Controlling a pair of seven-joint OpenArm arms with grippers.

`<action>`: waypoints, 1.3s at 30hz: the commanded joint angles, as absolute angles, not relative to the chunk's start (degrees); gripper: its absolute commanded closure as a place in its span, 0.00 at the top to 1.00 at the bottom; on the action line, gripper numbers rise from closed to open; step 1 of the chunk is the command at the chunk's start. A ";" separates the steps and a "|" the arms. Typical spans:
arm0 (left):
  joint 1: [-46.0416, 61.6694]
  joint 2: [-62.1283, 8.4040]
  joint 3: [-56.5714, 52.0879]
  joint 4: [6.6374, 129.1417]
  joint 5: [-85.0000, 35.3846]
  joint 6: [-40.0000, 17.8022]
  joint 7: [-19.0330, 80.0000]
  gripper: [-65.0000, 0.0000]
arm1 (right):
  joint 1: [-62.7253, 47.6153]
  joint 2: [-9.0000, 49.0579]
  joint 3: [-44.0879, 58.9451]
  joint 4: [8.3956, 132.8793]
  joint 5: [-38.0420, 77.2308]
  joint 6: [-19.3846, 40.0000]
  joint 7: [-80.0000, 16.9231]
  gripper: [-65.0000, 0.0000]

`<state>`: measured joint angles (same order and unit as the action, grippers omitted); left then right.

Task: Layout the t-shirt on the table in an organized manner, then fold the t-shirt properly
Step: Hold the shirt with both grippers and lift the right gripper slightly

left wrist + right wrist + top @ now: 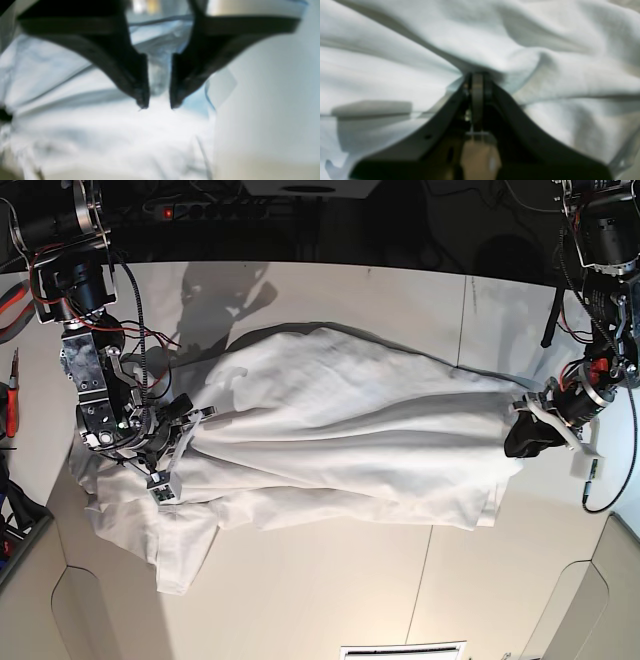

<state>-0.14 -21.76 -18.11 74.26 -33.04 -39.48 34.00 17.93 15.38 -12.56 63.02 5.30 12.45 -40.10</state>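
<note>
The white t-shirt (340,440) lies stretched lengthwise across the off-white table (330,600), wrinkled, with one sleeve or corner hanging toward the front left. My right gripper (185,428) is at the shirt's left end; in the right wrist view its jaws (477,75) are shut on a bunched fold of the shirt (545,37). My left gripper (520,430) is at the shirt's right end. In the left wrist view its fingertips (158,107) stand a narrow gap apart with nothing between them, above the shirt (112,130).
Thin dark seams cross the table (463,310). Red-handled tools (10,395) lie off the left edge. A cable and small connector (590,475) hang by the left arm at the right edge. The table's front edge has cut corners at both sides.
</note>
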 commanded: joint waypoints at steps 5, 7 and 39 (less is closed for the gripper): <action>-1.10 -22.68 -16.78 75.37 -32.53 -40.00 31.05 0.25 | 18.24 16.16 -12.34 62.85 3.88 11.75 -42.61 0.00; -1.10 -22.72 -16.86 75.37 -32.91 -40.00 31.03 0.02 | 18.24 16.19 -12.34 62.87 3.88 11.75 -42.63 0.00; 8.71 -22.70 -30.35 91.24 -71.20 -40.00 58.83 0.00 | 18.24 16.16 -12.34 64.93 3.92 11.68 -43.44 0.00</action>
